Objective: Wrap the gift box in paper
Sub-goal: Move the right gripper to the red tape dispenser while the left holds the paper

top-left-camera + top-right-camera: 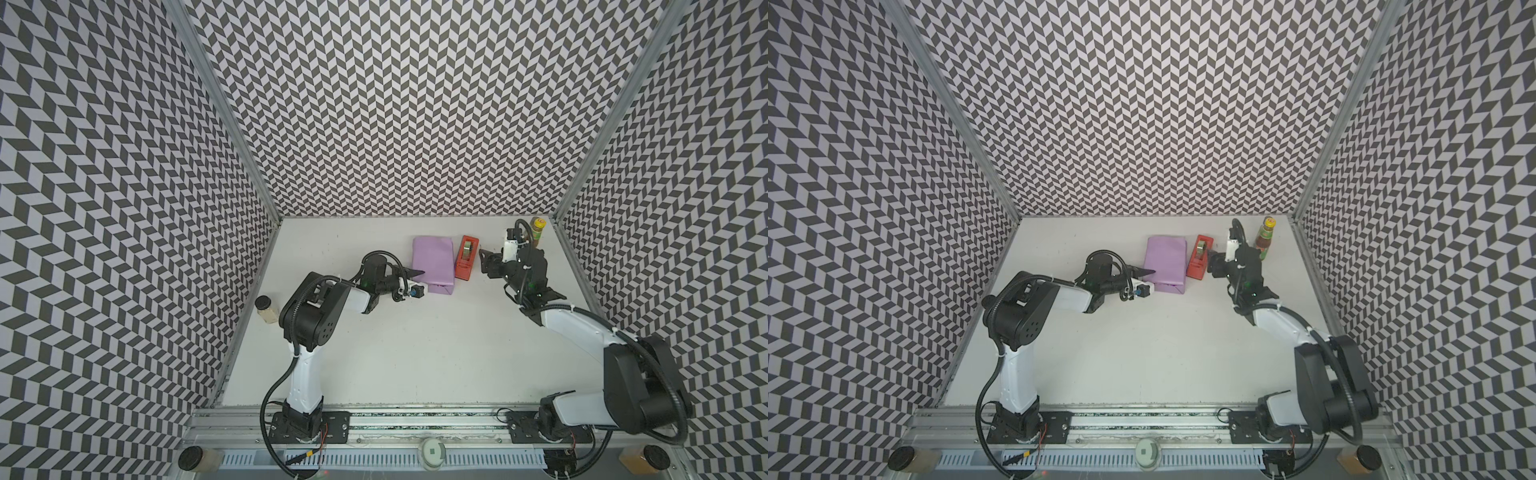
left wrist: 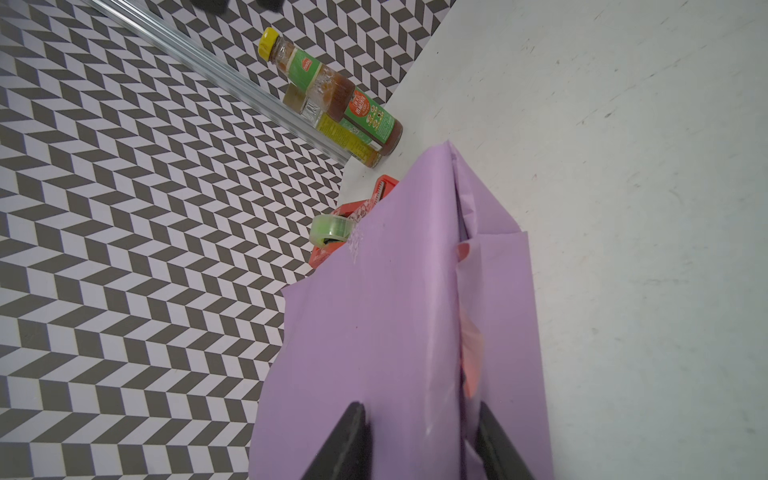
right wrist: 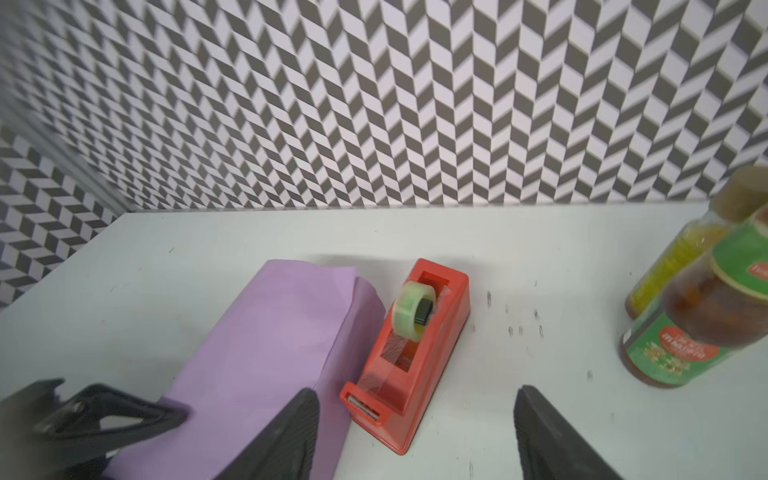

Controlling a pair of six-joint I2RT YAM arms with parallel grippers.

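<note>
Read a top view as a clock face with the far wall at 12. A small black-lidded jar (image 1: 266, 309) stands at 9 o'clock by the left edge of the white table (image 1: 395, 365). Next to it the left arm points toward 1 o'clock, and the left gripper (image 2: 419, 405) meets the near-left edge of the paper (image 1: 432, 262). In the left wrist view its two fingers (image 2: 345, 440) stand apart with a folded ridge of the sheet between them. Both lie against lilac paper, but I cannot tell whether they actually squeeze it.

The paper lies at about 12 to 1 o'clock, lilac side out, folded into a long parcel flat on the table. The gift box is hidden inside it (only a sliver of the pink inner face (image 2: 471, 361) peeks from the side seam).

Just beside the parcel's right flank, at 1 o'clock, sits a red tape dispenser (image 1: 466, 257) carrying a green tape roll (image 3: 415, 311). Whether it touches the paper is unclear.

Right of that, the right gripper (image 3: 415, 390) faces the dispenser with its jaws spread wide and nothing held. The cutter end lies just ahead of the fingertips.

At 2 o'clock, in the far right corner, a yellow-capped sauce bottle (image 1: 1265, 239) stands upright, with a second bottle (image 2: 332, 129) close against it.
</note>
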